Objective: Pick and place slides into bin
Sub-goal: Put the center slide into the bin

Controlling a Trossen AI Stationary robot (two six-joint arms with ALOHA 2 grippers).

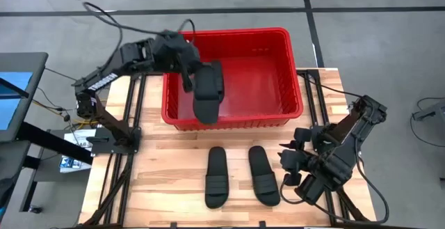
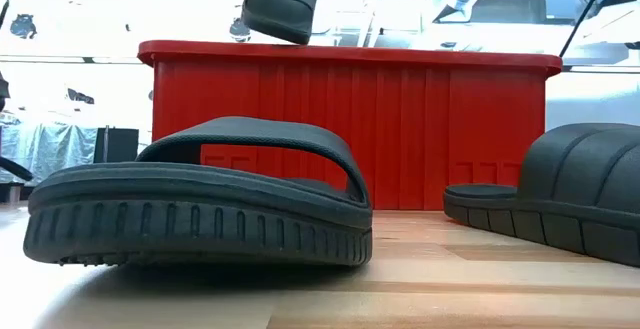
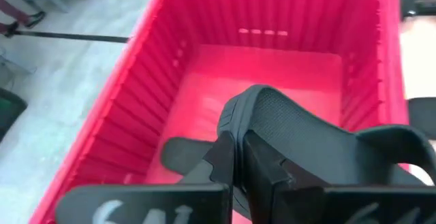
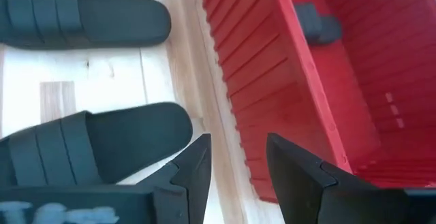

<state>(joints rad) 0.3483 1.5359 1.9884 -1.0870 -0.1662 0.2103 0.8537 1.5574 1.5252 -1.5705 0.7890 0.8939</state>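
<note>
The left tool (image 1: 197,78) was clamped shut on one matte black ribbed-strap slide sandal (image 1: 207,93), holding it in the air over the near-left part of the large red plastic bin with the rolled rim (image 1: 292,62). In the low view that sandal hung clear above the rim. The left wrist view showed a dark shape on the bin floor beneath it, possibly another sandal already dropped, though it was too blurred to be sure.

To finish this step well, the sandal needed carrying a little further inward, so that its toe cleared the near wall, and lowering before release rather than dropping from height.

Two more black slide sandals (image 1: 216,177) lay side by side on the wooden worktop (image 1: 167,166) just in front of the bin. The right tool (image 1: 295,166) waited beside them, fingers partly open and holding nothing.
</note>
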